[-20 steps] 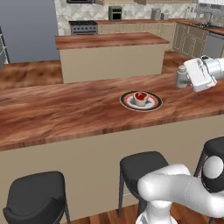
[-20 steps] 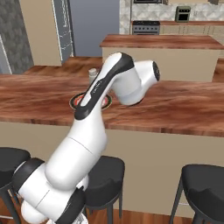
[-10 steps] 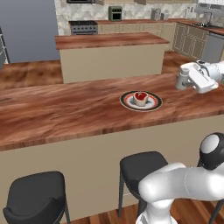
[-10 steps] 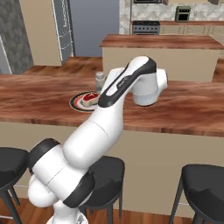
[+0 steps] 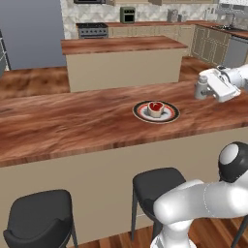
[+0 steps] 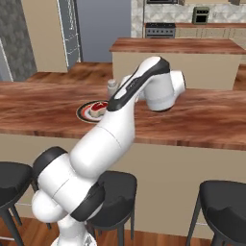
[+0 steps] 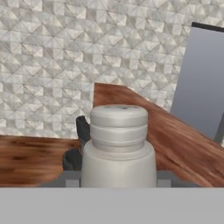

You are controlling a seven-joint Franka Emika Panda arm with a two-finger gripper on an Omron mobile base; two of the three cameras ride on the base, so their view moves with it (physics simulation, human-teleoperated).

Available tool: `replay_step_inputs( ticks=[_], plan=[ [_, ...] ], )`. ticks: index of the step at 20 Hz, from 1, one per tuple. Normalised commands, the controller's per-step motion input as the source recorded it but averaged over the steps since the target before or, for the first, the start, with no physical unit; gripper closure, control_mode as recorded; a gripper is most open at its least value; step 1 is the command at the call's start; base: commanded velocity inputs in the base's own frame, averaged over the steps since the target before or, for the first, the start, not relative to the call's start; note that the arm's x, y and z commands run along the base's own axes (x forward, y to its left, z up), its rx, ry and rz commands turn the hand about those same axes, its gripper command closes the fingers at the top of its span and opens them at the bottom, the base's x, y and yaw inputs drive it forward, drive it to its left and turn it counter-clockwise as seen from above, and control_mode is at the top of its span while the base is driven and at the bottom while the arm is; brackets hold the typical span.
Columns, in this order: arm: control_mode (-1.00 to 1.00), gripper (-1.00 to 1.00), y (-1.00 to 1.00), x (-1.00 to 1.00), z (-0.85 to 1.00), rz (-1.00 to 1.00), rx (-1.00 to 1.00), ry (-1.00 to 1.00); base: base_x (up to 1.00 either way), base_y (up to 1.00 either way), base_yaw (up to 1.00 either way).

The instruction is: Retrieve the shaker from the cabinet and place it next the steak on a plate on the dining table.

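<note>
The fingers are seen closed on the shaker [image 7: 119, 146], which is held between them with its rounded cap toward the hand camera. In the left base view the gripper [image 5: 205, 89] is seen at the right, the shaker [image 5: 201, 88] projecting from it above the dining table [image 5: 72, 121]. The plate [image 5: 167, 115] with the steak [image 5: 155, 109] is seen to the left of the shaker, apart from it.

Home kitchen, stove [image 5: 92, 30], wall oven [image 5: 127, 14], island [image 5: 123, 60], bar stools [image 5: 41, 218]
</note>
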Motion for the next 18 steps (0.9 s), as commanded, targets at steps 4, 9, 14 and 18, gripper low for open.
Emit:
replay_step_inputs(
  ticks=[4, 9, 14, 18],
  plan=[
    [-1.00, 1.00, 0.00, 0.00, -0.27, -0.12, -0.10, 0.00, 0.00, 0.00, 0.00],
    [-1.00, 1.00, 0.00, 0.00, -0.29, -0.08, -0.01, 0.00, 0.00, 0.00, 0.00],
    [-1.00, 1.00, 0.00, 0.00, -0.28, -0.07, 0.00, 0.00, 0.00, 0.00, 0.00],
    [-1.00, 1.00, 0.00, 0.18, -0.23, -0.09, 0.01, 0.00, 0.00, 0.00, 0.00]
  ],
)
